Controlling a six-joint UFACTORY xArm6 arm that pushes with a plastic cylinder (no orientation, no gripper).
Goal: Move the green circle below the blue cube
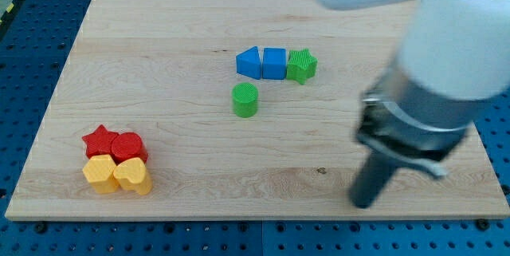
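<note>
Arm (446,57) strongly blurred and cut off by the view's top and right edges, my tip (364,202) soft and unsharp, board (159,49) right part hidden behind the arm, shapes of the red and yellow blocks (117,160) not sure

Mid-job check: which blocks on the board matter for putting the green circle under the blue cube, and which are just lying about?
In the job:
- green circle
- blue cube
- my tip, far off toward the view's lower right of both

Lying about:
- blue triangle-like block, touching the cube's left
- green star, on its right
- red star, red block, two yellow blocks, clustered at the view's lower left
</note>
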